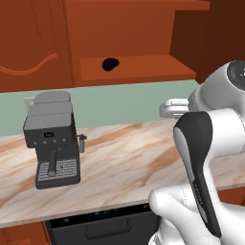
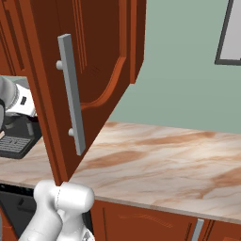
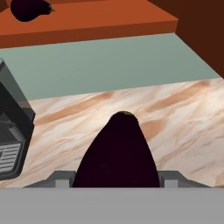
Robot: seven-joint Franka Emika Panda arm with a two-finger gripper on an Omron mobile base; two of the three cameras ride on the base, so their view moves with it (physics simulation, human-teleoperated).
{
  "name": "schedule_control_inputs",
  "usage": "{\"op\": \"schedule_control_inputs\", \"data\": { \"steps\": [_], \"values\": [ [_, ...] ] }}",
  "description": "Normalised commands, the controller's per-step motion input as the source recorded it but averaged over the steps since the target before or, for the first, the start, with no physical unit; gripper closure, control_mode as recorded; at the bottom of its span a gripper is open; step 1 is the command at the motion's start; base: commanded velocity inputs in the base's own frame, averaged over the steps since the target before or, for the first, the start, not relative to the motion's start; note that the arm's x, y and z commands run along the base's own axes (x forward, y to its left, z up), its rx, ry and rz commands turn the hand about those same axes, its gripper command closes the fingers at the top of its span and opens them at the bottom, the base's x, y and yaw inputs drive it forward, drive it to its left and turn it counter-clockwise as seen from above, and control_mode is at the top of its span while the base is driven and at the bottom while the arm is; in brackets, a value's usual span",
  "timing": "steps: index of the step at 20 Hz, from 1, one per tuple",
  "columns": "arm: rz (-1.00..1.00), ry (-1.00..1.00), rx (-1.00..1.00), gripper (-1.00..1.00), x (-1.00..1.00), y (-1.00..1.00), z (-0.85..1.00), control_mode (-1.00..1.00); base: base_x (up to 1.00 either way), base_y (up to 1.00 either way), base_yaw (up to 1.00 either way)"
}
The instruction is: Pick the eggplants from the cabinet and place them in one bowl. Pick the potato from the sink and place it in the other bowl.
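Held eggplant (image 3: 117, 153): bottom centre of my hand view, clamped in the gripper (image 3: 117, 177), tip pointing forward, carried clear above the counter (image 3: 175, 113) so I can take it to a bowl.
Second eggplant (image 1: 110, 64): on the cabinet (image 1: 139, 67) shelf, upper middle of the left view.
Coffee machine (image 1: 51, 139): left on the counter.
Obstacle: I judge the open cabinet door (image 2: 80, 80), filling the right view's left, crowds my swing.
Bowls: none visible.
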Motion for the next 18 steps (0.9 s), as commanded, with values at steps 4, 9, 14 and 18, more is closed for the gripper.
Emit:
{"op": "schedule_control_inputs", "data": {
  "steps": [4,9,14,18],
  "values": [
    [0.00,0.00,0.00,1.00,0.00,0.00,0.00,-1.00,0.00,0.00,0.00],
    [0.00,0.00,0.00,1.00,0.00,0.00,0.00,1.00,0.00,0.00,0.00],
    [0.00,0.00,0.00,1.00,0.00,0.00,0.00,1.00,-0.19,0.00,0.00],
    [0.00,0.00,0.00,1.00,0.00,0.00,0.00,1.00,-0.42,0.00,0.00]
  ]
}}
